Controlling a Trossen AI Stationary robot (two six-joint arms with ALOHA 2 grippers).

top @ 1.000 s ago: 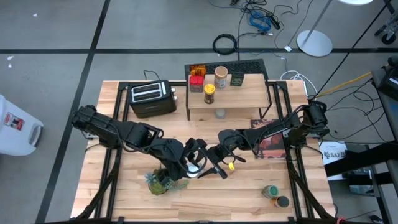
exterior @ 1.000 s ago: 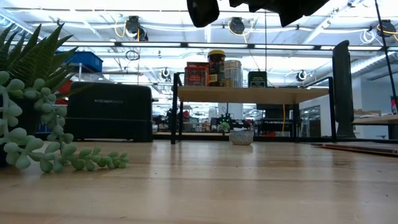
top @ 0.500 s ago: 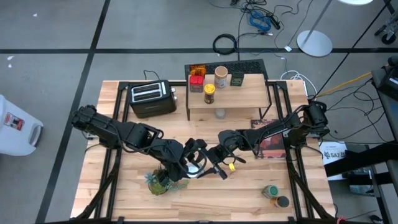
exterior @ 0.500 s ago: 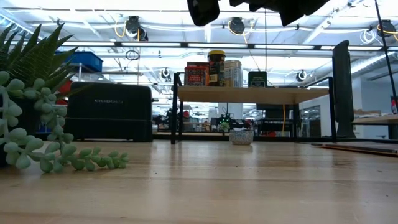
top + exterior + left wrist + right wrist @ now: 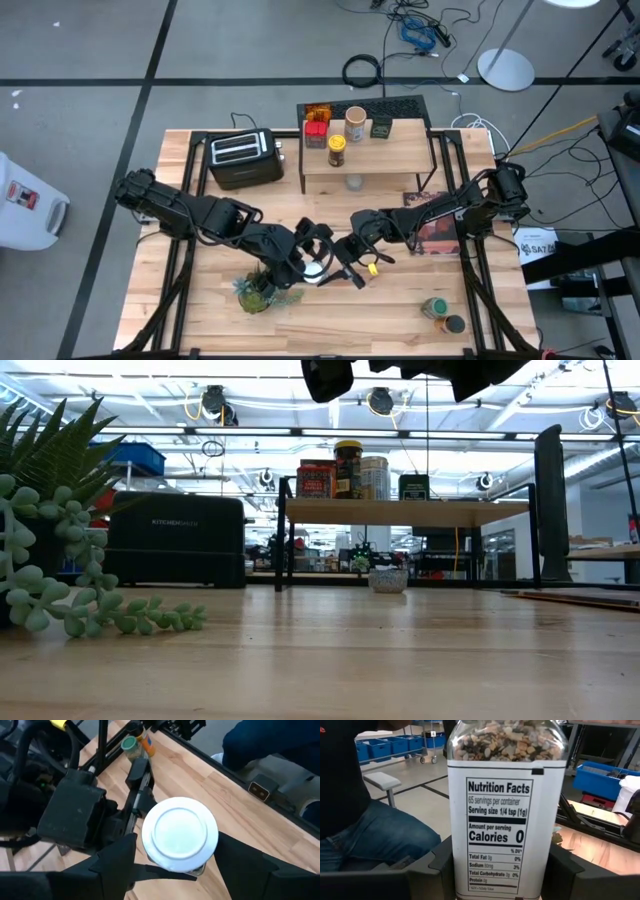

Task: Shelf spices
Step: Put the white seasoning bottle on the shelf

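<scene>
The white-capped shaker [image 5: 180, 834] stands between the right gripper [image 5: 345, 268], whose jaws pinch its sides, and the left gripper [image 5: 306, 262], whose jaws spread round its cap, apparently a handover toward the shelf [image 5: 380, 155].

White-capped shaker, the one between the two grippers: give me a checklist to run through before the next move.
1. Right gripper holding the white-capped clear shaker: ok, its fingers press both sides of the label.
2. Left gripper clear of the shaker: cannot tell, it flanks the cap.
3. Shaker upright: ok, cap faces straight up.
4. Free spot on the light wooden shelf: ok, its right part is bare.
5. Person clear of the table: ok, no one is over it.
</scene>
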